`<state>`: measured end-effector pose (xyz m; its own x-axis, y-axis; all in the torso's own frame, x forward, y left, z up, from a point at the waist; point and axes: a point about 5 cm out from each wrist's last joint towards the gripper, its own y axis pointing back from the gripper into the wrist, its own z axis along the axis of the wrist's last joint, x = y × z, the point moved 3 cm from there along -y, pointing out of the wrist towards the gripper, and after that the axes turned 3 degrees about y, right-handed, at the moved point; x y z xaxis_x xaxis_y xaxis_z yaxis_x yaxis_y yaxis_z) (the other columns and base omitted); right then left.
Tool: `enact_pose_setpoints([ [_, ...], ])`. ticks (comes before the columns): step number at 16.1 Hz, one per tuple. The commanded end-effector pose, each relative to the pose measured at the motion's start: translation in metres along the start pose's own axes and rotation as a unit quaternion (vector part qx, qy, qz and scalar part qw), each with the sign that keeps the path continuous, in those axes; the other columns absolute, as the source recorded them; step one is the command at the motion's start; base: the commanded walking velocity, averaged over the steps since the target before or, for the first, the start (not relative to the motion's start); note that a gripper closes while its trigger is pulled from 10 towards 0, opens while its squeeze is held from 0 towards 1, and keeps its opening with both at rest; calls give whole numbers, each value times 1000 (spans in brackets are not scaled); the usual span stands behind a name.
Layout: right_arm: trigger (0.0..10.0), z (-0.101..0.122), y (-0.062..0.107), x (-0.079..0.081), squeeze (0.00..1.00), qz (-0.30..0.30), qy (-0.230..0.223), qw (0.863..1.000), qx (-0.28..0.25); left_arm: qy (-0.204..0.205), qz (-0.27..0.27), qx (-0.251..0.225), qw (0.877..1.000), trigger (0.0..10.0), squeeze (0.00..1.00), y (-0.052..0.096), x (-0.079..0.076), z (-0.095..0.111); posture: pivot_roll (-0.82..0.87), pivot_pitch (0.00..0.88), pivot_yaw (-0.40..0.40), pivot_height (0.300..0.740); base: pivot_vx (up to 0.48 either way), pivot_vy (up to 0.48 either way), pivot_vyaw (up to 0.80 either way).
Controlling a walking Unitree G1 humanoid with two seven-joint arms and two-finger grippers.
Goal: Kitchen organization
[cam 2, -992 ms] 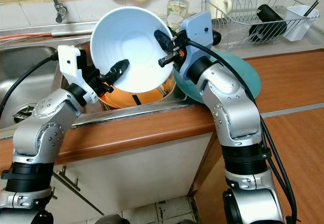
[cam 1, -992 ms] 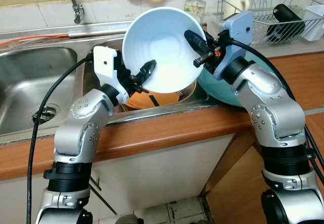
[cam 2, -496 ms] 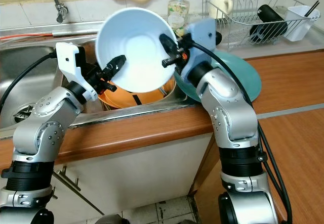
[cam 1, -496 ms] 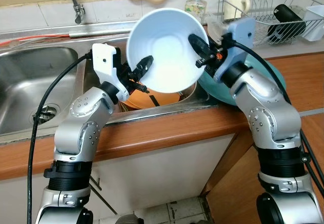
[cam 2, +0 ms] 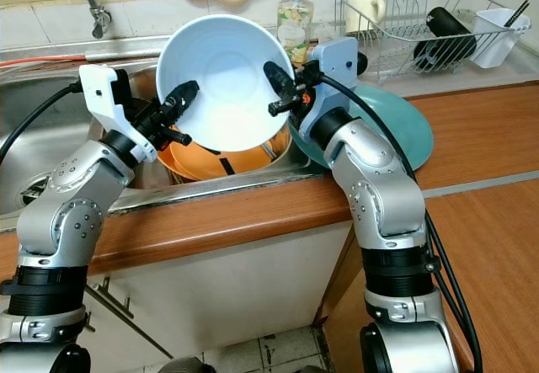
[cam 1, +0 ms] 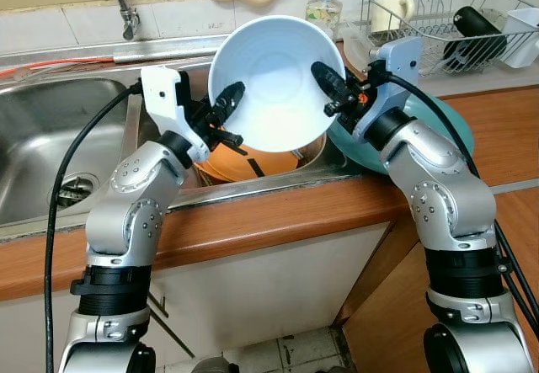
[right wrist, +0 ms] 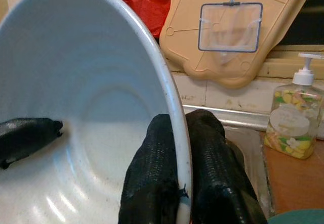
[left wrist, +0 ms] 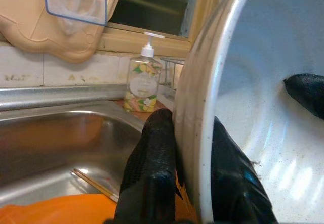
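We list a large white bowl [cam 1: 274,82] held tilted above the right basin of a steel sink [cam 1: 50,137], its hollow facing us. Our left pincer [cam 1: 226,108] is clamped on the bowl's rim at about nine o'clock, one black finger inside the hollow and one behind the wall, as the left wrist view confirms with its fingers [left wrist: 152,178] either side of the rim. Our right pincer [cam 1: 330,87] is clamped on the rim at about three o'clock in the same manner; the right wrist view shows its fingers [right wrist: 152,178] straddling the edge. Beneath the bowl, in the right basin, lies an orange dish [cam 1: 236,161] with what look like chopsticks [cam 1: 255,167] across it. At four o'clock from the bowl, a teal plate [cam 2: 396,133] rests on the wooden worktop [cam 1: 286,213], partly behind our right arm. At one o'clock stands a soap dispenser [cam 2: 296,15]; further right, a wire drying rack [cam 2: 421,28] carries a cream mug [cam 2: 364,9], a black bottle [cam 2: 446,29] and a white cutlery holder [cam 2: 493,36]. A tap [cam 1: 125,7] hangs at eleven o'clock, and a beige cutting board [right wrist: 238,27] leans against the window ledge.
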<state>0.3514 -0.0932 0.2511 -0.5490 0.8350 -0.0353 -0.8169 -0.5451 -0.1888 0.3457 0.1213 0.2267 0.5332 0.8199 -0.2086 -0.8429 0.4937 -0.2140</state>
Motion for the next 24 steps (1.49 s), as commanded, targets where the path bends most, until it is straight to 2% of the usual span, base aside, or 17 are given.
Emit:
enact_pose_setpoints([
  [1, 0, 8, 2, -5, 0, -6, -4, 1000, -19, -9, -7, 10, 1000, 0, 0, 1, 0, -2, 16, 0, 56, 740, 0, 0, 0],
  [4, 0, 7, 2, -4, 0, -5, -2, 1000, -18, -14, -6, 9, 1000, 0, 0, 1, 0, -1, 19, 0, 57, 740, 0, 0, 0],
  [5, 4588, 6, 1, -4, 0, -5, 4, 1000, -13, -17, -2, 8, 1000, 0, 0, 0, 1, -1, 19, 0, 56, 740, 0, 0, 0],
  [6, 10000, 5, 1, -4, 0, -9, 10, 1000, -9, -20, 6, 7, 1000, 0, 0, 0, 3, 0, 19, 0, 56, 740, 0, 0, 0],
  [9, 10000, 5, 0, -5, 0, -12, 10, 1000, -9, -21, 32, -5, 999, 0, 0, -3, 11, 4, 19, 0, 57, 740, 0, 0, 0],
  [10, 10000, 5, 0, -6, 537, -12, 10, 1000, -9, -19, 44, -13, 999, 0, 0, -3, 15, 7, 17, 0, 59, 740, 0, 0, 0],
  [11, 10000, 5, 0, -6, 663, -12, 10, 1000, -9, -18, 51, -16, 998, 0, 0, -4, 17, 8, 17, 0, 59, 740, 0, 0, 0],
  [12, 10000, 5, 1, -6, 1000, -12, 13, 1000, -8, -15, 66, -26, 997, 0, 0, -4, 23, 12, 13, 0, 62, 740, 0, 0, 0],
  [16, 10000, 3, 2, -3, 1000, -1, 44, 999, 9, -20, 109, -41, 993, 0, 0, -6, 38, 19, 3, 0, 72, 740, 0, 0, 0],
  [17, 10000, 1, 4, 1, 631, 20, 68, 997, 27, -53, 133, -11, 990, 0, 0, -7, 49, 12, 0, 0, 74, 740, 0, 0, 0],
  [18, 10000, -5, 8, 6, 110, 46, 102, 992, 56, -92, 148, 39, 984, 0, 0, -8, 59, -1, -3, 0, 74, 740, 0, 0, 0],
  [19, 10000, -11, 12, 11, 0, 69, 124, 987, 81, -109, 150, 77, 980, 0, 0, -11, 65, -14, -5, 0, 73, 740, 0, 0, 0],
  [21, 10000, -18, 16, 18, 0, 102, 141, 979, 104, -126, 153, 112, 974, 0, 0, -13, 70, -25, -5, 0, 73, 740, 0, 0, 0],
  [22, 10000, -24, 21, 27, 0, 137, 151, 971, 123, -138, 156, 154, 966, 0, 0, -18, 76, -40, -15, 0, 78, 740, 0, 0, 0],
  [23, 10000, -26, 23, 31, 0, 149, 155, 968, 129, -143, 152, 171, 963, 0, 0, -19, 77, -46, -15, 0, 78, 740, 0, 0, 0],
  [24, 10000, -29, 26, 34, 0, 163, 160, 964, 139, -152, 141, 197, 958, 1804, 0, -22, 77, -54, -29, 0, 88, 740, 0, 0, 0],
])
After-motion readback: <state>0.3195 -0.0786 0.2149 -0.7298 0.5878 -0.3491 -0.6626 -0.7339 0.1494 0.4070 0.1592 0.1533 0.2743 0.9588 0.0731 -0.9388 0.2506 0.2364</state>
